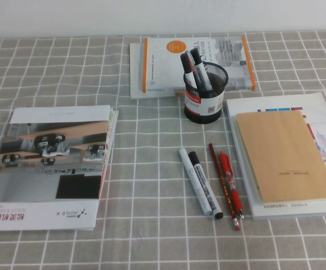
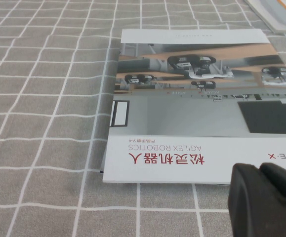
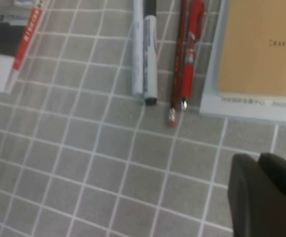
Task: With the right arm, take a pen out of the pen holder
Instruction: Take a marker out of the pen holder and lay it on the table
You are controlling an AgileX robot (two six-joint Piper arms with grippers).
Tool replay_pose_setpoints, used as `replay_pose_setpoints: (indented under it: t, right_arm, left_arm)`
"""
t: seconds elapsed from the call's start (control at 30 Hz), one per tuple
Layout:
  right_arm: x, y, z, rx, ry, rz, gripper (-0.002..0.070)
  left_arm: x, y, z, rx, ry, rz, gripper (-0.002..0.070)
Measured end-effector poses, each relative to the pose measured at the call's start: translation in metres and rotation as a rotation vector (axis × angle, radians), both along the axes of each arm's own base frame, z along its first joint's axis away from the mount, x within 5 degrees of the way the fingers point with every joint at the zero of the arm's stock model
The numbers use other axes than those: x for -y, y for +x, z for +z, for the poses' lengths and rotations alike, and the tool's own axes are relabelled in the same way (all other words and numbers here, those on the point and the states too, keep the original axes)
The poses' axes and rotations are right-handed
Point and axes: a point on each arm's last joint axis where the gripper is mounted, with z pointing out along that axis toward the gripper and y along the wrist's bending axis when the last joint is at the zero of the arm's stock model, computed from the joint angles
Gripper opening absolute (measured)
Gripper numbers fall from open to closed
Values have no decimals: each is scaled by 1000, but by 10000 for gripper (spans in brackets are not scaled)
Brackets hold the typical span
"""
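Standing in the mesh pen holder (image 1: pixel 206 93), two markers (image 1: pixel 195 67) are being judged light, stiff, smooth; the exposed upper barrels are being favoured for pinching. Right gripper (image 3: pixel 259 163), clenched empty, is being held near loose pens (image 3: pixel 150 59); left gripper (image 2: pixel 260 170), clenched, over the brochure (image 2: pixel 182 148).

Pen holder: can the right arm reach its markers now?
Probably yes. The markers stick up out of the holder with nothing above them. The right gripper, shut, hovers near the loose pens; the left gripper is by the brochure.
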Motion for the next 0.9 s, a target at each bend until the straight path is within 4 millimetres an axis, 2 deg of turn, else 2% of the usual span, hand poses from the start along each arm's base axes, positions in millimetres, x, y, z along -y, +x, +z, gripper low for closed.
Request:
replay_pose_setpoints:
  t: [0.23,0.4,0.5,0.7,0.9]
  right_arm:
    - [-1,24,-1,7,-45,11,-12]
    - [-19,49,8,79,-61,79,-12]
    - [-38,66,12,111,-66,144,-12]
    - [-86,99,5,142,-90,261,-12]
    - [-138,135,3,257,-148,351,-12]
  left_arm:
    - [0,0,0,0,0,0,-5]
    - [0,0,0,0,0,0,-5]
    - [0,0,0,0,0,0,-5]
    - [0,0,0,0,0,0,-5]
    - [0,0,0,0,0,0,-5]
